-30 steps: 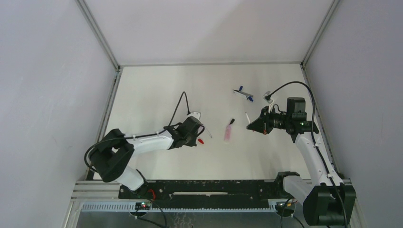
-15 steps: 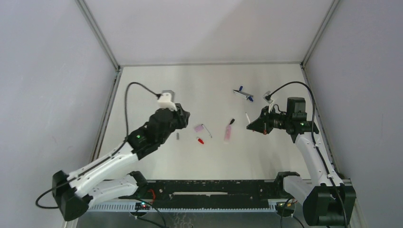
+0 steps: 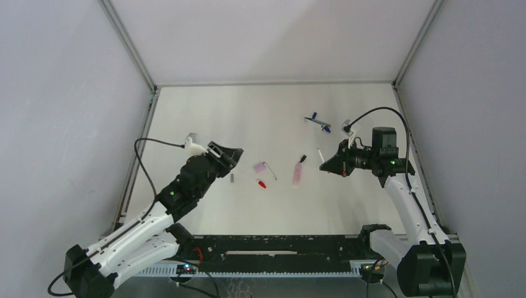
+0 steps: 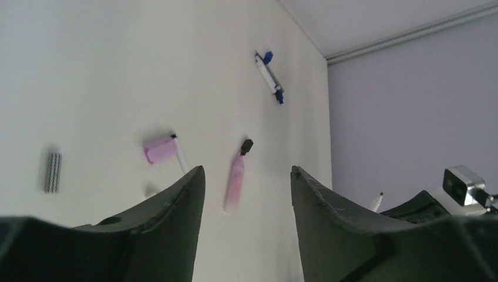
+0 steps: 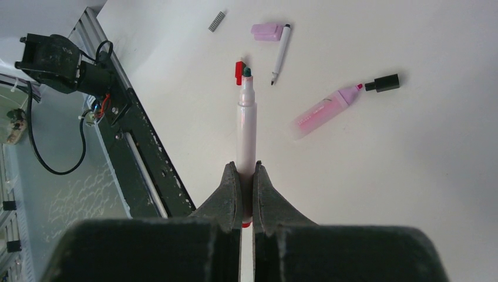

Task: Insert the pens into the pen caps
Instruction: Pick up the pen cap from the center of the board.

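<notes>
A white pen [image 5: 246,126] is pinched in the right gripper [image 5: 245,169], near the right edge of the table [image 3: 205,112]. The left gripper [image 4: 246,173] is partly open and closing; the pink marker [image 3: 298,174], pink cap [image 3: 258,167] and red cap [image 3: 262,184] are laid mid-table, well apart from every edge.

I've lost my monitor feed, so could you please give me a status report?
Left gripper open, empty. Right gripper shut on stick pen, uncapped. Red cap lying loose, nothing over it.
</notes>
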Action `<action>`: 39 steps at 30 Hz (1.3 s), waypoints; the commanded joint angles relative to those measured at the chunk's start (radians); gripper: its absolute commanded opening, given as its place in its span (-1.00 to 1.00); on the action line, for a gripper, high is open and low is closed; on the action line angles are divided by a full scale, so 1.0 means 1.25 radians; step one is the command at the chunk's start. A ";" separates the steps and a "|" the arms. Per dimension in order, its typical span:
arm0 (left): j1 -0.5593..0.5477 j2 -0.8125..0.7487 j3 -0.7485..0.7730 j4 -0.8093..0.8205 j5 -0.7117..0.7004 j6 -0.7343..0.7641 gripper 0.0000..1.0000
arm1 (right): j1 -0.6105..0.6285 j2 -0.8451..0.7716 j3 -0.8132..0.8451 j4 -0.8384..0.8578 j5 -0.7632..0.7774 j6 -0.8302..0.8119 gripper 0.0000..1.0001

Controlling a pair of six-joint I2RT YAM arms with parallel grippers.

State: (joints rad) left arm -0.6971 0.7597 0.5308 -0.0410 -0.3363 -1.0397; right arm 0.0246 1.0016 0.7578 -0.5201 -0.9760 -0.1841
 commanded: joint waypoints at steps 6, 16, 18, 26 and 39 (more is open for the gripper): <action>-0.072 0.152 0.041 -0.212 -0.021 -0.423 0.17 | 0.007 -0.024 -0.008 0.026 -0.011 -0.003 -1.00; -0.097 0.521 0.334 -0.561 0.072 -0.504 -0.19 | 0.010 -0.046 -0.015 0.028 0.002 -0.003 -1.00; -0.097 0.559 0.346 -0.557 0.082 -0.495 -0.18 | 0.011 -0.051 -0.015 0.029 0.005 -0.004 -1.00; -0.091 0.682 0.442 -0.578 0.113 -0.431 -0.10 | 0.012 -0.055 -0.016 0.028 0.011 -0.007 -1.00; -0.068 0.774 0.491 -0.582 0.181 -0.393 -0.03 | 0.013 -0.057 -0.016 0.027 0.013 -0.010 -1.00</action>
State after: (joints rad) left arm -0.7929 1.7100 1.0847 -0.7467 -0.1436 -1.5604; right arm 0.0353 0.9497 0.7406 -0.5121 -0.9661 -0.1844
